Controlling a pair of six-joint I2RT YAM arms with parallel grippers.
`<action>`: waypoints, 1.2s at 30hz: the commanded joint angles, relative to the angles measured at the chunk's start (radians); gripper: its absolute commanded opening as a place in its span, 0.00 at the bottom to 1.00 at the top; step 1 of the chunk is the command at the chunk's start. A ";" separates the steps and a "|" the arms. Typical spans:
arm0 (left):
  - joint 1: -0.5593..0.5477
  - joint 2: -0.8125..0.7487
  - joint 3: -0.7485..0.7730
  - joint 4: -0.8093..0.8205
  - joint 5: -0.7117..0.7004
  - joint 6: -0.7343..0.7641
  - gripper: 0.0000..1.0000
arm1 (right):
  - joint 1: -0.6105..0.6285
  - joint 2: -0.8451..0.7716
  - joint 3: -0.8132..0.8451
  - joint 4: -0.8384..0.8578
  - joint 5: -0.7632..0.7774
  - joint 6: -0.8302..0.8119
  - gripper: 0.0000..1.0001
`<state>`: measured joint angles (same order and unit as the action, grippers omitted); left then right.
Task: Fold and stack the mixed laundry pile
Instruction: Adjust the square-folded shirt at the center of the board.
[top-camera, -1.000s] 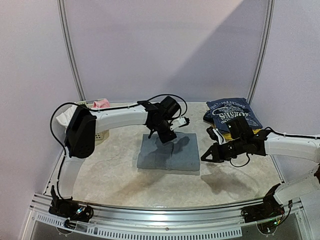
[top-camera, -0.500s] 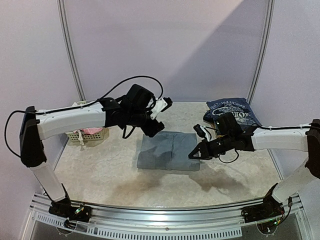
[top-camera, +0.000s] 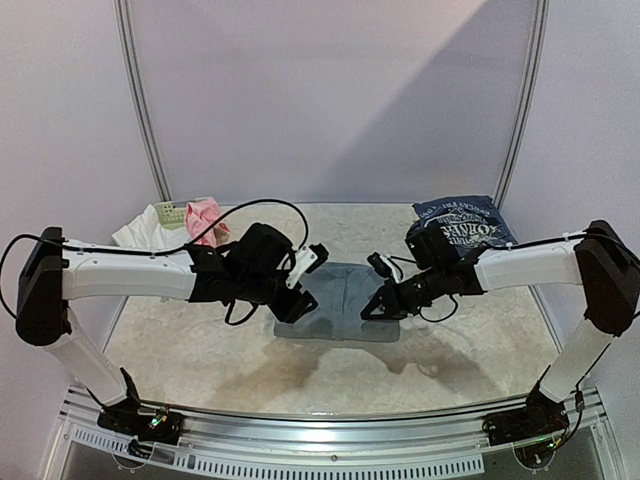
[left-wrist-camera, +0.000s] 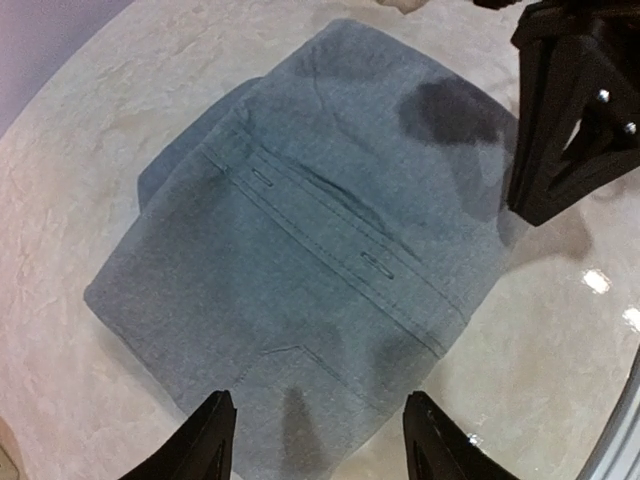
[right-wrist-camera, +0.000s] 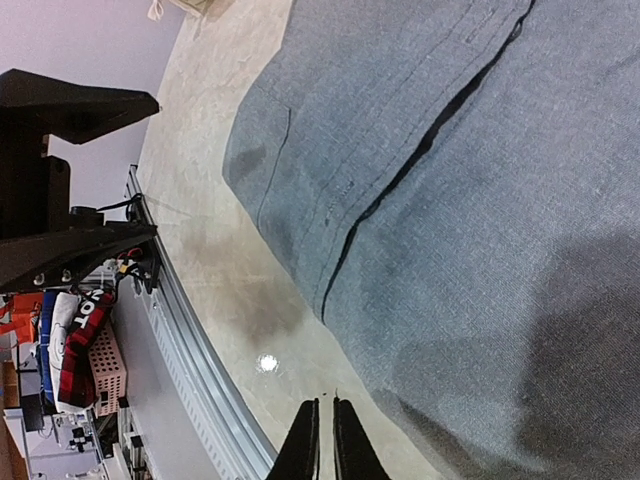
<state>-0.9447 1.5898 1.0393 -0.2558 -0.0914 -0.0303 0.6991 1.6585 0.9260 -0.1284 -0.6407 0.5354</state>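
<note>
At the centre of the worktop (top-camera: 200, 350) the folded grey shirt is laid flat. The left gripper (left-wrist-camera: 320, 450) is poised over its edge, jaws spread and empty; the jaws of the right gripper (right-wrist-camera: 322, 440) are pressed together beside it.

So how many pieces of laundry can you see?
4: grey shirt at centre, navy tee far right, pink piece and white piece far left; more may be hidden beneath.
</note>
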 joint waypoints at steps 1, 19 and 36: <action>-0.014 0.027 -0.019 0.098 0.065 -0.040 0.57 | 0.010 0.051 0.029 0.009 -0.021 -0.013 0.07; -0.017 0.293 -0.009 0.223 0.120 -0.029 0.53 | 0.008 0.190 0.002 0.073 -0.027 -0.007 0.06; -0.008 0.436 -0.028 0.296 0.112 -0.022 0.51 | -0.039 0.279 -0.113 0.160 -0.041 0.039 0.06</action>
<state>-0.9508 1.9530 1.0313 0.0643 0.0227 -0.0513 0.6624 1.8790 0.8509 0.0669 -0.7193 0.5610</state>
